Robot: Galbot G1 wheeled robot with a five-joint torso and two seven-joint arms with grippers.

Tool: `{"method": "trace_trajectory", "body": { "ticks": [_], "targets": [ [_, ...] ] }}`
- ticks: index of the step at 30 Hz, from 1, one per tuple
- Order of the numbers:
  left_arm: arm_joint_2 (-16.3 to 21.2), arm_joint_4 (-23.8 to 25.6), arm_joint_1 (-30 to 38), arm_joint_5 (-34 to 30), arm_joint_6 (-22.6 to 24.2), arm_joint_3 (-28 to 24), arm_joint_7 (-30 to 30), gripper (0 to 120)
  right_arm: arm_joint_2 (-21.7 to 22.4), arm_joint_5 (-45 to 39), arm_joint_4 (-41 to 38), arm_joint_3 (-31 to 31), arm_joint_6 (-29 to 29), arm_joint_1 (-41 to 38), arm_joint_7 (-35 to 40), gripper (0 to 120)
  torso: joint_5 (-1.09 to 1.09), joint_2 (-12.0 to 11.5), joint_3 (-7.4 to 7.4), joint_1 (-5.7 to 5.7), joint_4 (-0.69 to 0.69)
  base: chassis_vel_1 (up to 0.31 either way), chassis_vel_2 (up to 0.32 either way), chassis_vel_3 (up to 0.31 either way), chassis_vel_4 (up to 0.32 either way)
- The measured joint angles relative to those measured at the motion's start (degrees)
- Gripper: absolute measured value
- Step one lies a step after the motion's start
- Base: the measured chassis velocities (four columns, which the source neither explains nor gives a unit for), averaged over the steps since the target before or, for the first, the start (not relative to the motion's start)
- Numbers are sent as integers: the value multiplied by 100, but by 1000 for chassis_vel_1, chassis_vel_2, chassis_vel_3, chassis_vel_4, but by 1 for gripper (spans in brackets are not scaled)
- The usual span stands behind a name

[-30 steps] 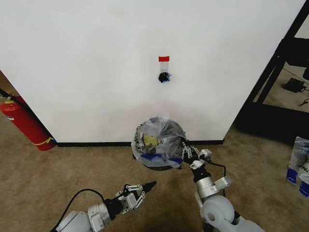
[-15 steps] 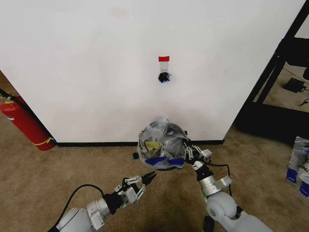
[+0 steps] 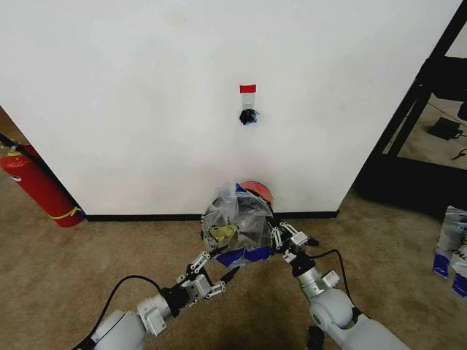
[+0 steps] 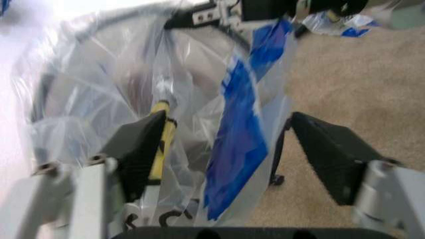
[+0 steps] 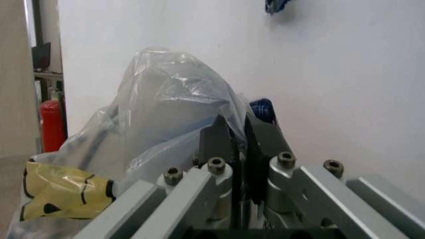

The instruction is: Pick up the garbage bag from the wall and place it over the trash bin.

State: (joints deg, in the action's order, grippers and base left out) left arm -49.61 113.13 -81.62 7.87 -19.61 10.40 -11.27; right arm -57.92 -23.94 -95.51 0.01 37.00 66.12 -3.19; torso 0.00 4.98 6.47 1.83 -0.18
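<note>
Pincers first: your left pincer [image 3: 219,263] gapes wide at the garbage bag [image 3: 237,222], at its 7 o'clock; your right pincer [image 3: 279,239] is clenched on film at 4. Beyond, the tilted trash bin [image 3: 257,191] may topple from uneven pulling.

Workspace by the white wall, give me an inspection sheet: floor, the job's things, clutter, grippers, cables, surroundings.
Surface: brown carpet, no table.
Garbage bag: off the hook, draped over the trash bin, which is tipped toward the robot so its red base faces the wall.
Wall: red tape strip above black hook.
Clutter: white-and-blue packages on the floor to the right.
Left gripper: open, fingers either side of a blue fold of the bag.
Right gripper: shut on the bag's edge.
Cables: black cable along each arm; one loops over the carpet.
Surroundings: fire extinguisher at left, black rack at right.
</note>
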Motion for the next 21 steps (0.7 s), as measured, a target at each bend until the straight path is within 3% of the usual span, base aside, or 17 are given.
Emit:
{"method": "trace_trajectory", "body": {
  "ticks": [5,11,16,21],
  "targets": [
    [-11,19,21,-40,170,-32,110,98,11,139,-27,22,37,45,-50,1,0,0,0,0,0,0,0,0,0],
    [-12,141,-70,-195,337,-83,113,100,6,213,-34,25,53,66,-53,1,0,0,0,0,0,0,0,0,0],
    [-59,142,-99,-195,416,-140,84,91,-4,236,-81,16,54,68,-53,1,0,0,0,0,0,0,0,0,0],
    [-103,130,-103,-188,489,-180,66,69,-7,274,-149,1,56,104,-56,1,0,0,0,0,0,0,0,0,0]
  ]
}}
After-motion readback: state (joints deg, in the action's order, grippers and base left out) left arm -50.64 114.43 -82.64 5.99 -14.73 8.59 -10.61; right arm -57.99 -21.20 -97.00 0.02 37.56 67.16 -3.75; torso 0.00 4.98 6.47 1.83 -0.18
